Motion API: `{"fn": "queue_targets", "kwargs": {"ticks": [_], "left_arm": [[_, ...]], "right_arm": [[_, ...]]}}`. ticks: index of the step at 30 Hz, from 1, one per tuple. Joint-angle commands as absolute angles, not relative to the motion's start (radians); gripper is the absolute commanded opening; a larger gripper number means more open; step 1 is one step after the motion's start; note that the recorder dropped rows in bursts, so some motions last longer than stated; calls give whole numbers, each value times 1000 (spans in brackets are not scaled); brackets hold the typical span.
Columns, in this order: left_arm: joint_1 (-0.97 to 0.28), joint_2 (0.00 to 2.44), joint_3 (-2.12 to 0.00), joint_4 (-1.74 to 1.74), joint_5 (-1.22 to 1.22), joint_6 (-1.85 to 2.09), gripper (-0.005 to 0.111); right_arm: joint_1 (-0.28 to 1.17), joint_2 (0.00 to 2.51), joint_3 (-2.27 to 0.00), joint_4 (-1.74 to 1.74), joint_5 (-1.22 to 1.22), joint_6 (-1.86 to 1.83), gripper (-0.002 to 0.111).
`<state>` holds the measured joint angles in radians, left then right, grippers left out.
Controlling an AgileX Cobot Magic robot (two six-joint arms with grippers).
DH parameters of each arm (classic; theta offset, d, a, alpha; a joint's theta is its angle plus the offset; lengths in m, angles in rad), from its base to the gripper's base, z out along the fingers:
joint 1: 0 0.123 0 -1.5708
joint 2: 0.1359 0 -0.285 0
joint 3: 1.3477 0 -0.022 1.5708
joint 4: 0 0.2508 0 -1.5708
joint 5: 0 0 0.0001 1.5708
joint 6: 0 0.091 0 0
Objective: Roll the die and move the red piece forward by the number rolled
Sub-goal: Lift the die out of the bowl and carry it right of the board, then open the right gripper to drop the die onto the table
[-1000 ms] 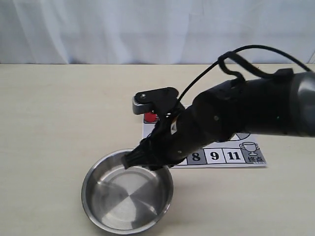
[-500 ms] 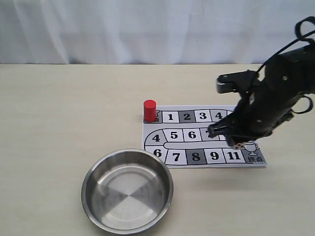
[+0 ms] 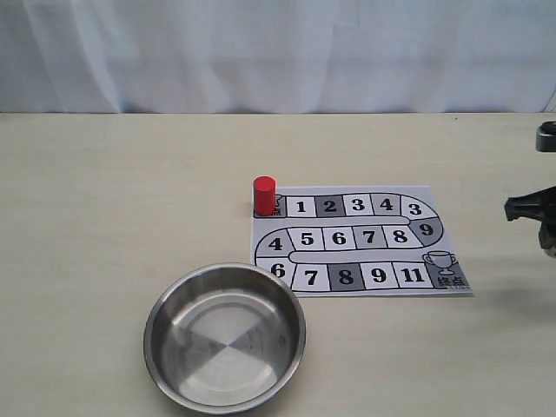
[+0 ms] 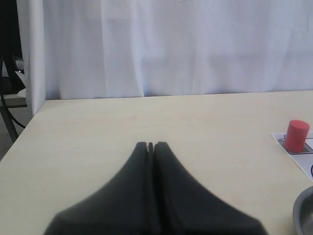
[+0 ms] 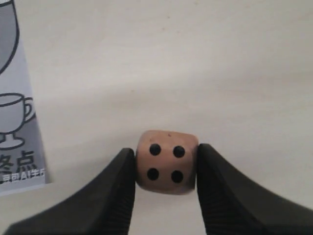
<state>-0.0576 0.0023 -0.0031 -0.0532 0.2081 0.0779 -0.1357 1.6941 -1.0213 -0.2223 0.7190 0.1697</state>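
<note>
The tan wooden die [image 5: 167, 162] sits clamped between the two black fingers of my right gripper [image 5: 166, 164], above the bare table just beyond the board's trophy end; its visible face has several pips. In the exterior view only a bit of that gripper [image 3: 537, 213] shows at the right edge. The red piece [image 3: 264, 195] stands upright on the start square at the board's top-left corner, and shows as the red cylinder [image 4: 296, 135] in the left wrist view. My left gripper [image 4: 150, 145] is shut on nothing, over bare table far from the piece.
The numbered paper board [image 3: 360, 240] lies flat at centre right. A steel bowl [image 3: 224, 337] stands in front of the board's left end, holding nothing. A white curtain [image 3: 278, 52] backs the table.
My right arm has swept from over the bowl, across the board, to the right edge of the exterior view, carrying the die. The red piece, partly hidden a second ago, is now in plain sight.
</note>
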Motion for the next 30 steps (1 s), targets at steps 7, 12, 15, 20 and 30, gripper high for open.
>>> {"fn": "queue_targets", "kwargs": {"ticks": [7, 12, 15, 20, 30], "left_arm": [[-59, 0, 0, -55, 196, 78, 0], [-59, 0, 0, -55, 196, 78, 0], [-59, 0, 0, -55, 196, 78, 0], [-59, 0, 0, -55, 196, 78, 0], [-59, 0, 0, -55, 196, 78, 0]], "right_arm": [[-154, 1709, -1023, -353, 705, 173, 4], [-154, 1712, -1023, -359, 701, 173, 4], [-154, 1712, -1023, -340, 691, 173, 4], [-154, 1712, -1023, -119, 645, 41, 22], [-154, 1712, -1023, 212, 601, -209, 70]]}}
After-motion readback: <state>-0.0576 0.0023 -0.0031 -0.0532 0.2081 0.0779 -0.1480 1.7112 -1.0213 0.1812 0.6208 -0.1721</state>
